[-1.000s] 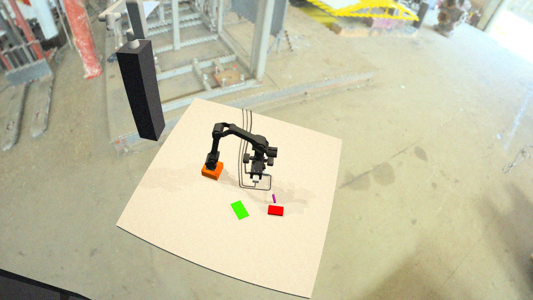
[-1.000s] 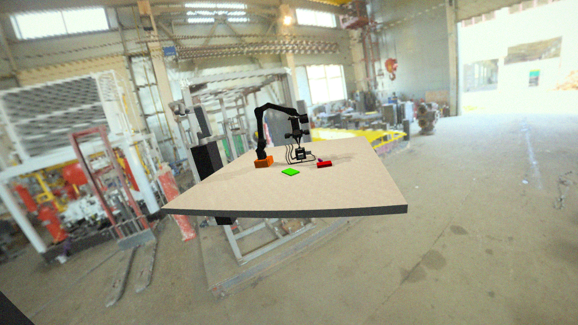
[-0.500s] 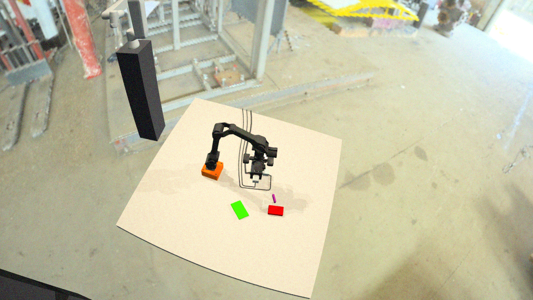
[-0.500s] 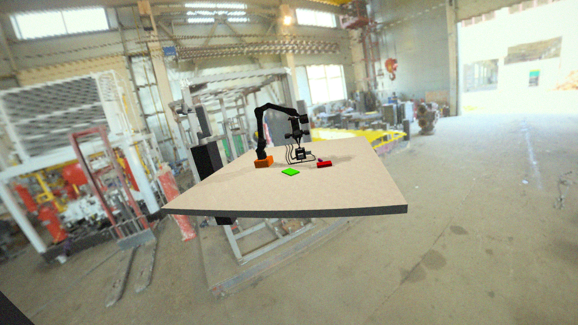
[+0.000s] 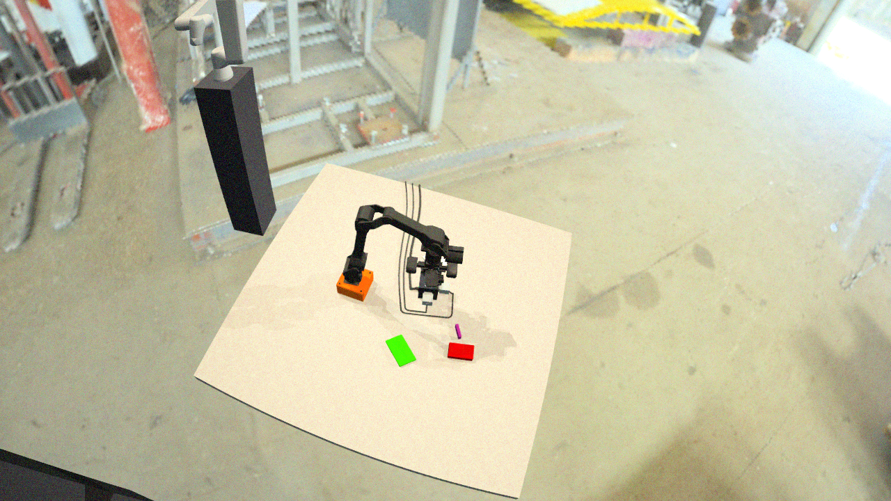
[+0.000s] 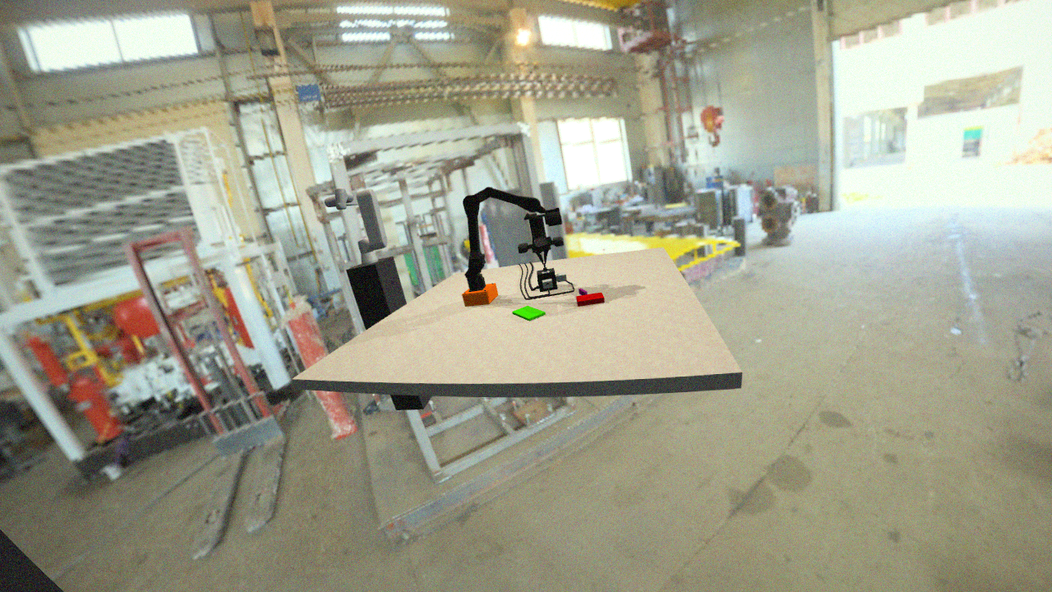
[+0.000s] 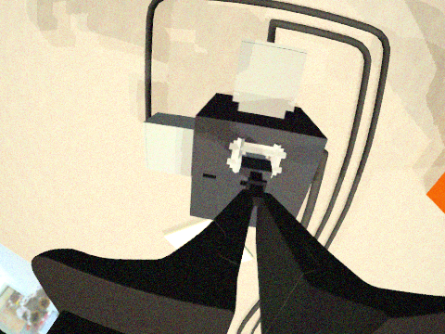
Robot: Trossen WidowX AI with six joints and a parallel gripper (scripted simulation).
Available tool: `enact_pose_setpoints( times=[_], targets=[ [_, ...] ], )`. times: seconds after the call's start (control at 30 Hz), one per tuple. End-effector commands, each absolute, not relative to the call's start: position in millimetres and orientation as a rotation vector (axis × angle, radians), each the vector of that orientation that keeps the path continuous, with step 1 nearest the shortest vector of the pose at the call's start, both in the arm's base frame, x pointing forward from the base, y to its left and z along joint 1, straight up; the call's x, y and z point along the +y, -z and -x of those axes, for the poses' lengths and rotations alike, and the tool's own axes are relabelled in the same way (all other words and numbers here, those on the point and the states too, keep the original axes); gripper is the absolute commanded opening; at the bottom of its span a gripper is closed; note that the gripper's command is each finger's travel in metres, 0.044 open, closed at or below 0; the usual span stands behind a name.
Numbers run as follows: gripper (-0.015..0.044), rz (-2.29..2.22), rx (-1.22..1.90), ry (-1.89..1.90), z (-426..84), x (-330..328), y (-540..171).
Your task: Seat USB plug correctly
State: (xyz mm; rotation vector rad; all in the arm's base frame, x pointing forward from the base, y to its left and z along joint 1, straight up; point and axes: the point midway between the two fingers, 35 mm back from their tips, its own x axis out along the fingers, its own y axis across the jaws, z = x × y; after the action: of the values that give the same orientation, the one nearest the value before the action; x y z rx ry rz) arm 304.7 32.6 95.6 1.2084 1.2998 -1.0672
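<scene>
The dark grey power cube (image 5: 426, 290) (image 6: 546, 278) (image 7: 209, 144) stands on the table. In the wrist view, its top face shows a white bracket-shaped marking (image 7: 257, 148) and a small dark slot (image 7: 209, 175). My gripper (image 6: 545, 267) (image 7: 254, 199) points down over the cube's top and is shut on the USB plug (image 7: 255, 178), a small black piece at the fingertips beside the marking. The fingers hide part of the plug and the top face. I cannot tell how deep the plug sits or which way round it is.
Pale blocks (image 7: 169, 146) (image 7: 268, 76) stick out from the cube's sides, with dark cables (image 7: 148, 70) looping around it. A magenta stick (image 5: 457, 330) (image 6: 582, 292), a red block (image 5: 461, 351) (image 6: 589, 298) and a green slab (image 5: 400, 350) (image 6: 528, 312) lie nearby. The arm's base (image 5: 354, 287) (image 6: 480, 296) is orange.
</scene>
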Motion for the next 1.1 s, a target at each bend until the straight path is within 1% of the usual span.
enact_pose_setpoints(
  times=[0.0,1.07],
  targets=[
    [0.0,-1.206,1.307,1.066,-304.5,33.2,-93.4],
    [0.0,-1.206,1.307,1.066,-304.6,33.2,-89.6]
  ],
)
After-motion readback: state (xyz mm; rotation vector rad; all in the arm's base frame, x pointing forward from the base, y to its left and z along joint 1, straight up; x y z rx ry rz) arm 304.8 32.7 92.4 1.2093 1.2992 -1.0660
